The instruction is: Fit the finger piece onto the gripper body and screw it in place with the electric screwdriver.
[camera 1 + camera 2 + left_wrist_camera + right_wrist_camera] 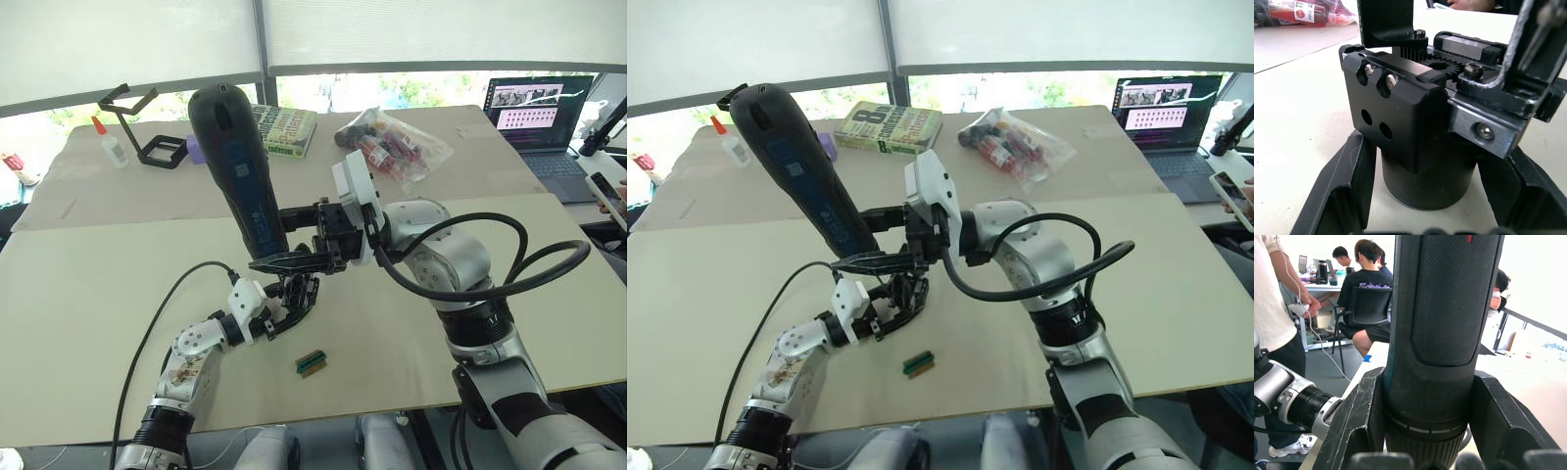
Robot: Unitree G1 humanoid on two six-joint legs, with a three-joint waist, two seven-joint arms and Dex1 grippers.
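Green-and-brown block [311, 362]: lies flat on the table, lower centre of the head view, nearest the camera, just right of the left gripper and apart from it.
Left gripper [284, 304]: lower left of centre in the head view; its two black fingers [1342, 191] are spread to either side of the gripper body and press its round base, as the left wrist view shows.
Gripper body [1415, 132]: stands on the table [98, 294] between the left gripper's fingers, round base down, with a black block bearing two screws and two holes on top; a toothed gear and a metal bracket show on its upper part.
Finger piece: cannot tell it apart from the dark parts clustered at the gripper body.
Electric screwdriver [240, 166]: centre of the head view, tilted, its thick end toward the upper left and its lower end pointing down at the gripper body; the bit is hidden.
Right gripper [294, 257]: centre, directly above the left gripper; its fingers [1359, 426] pinch the screwdriver's lower barrel from both sides.
Glue bottle [112, 143]: upper left, on the far table.
Black frame [147, 127]: upper left, beside the bottle.
Book [286, 130]: upper centre, behind the screwdriver.
Plastic bag [392, 145]: upper centre right, holding small red and dark items.
Laptop [541, 117]: upper right, lid open.
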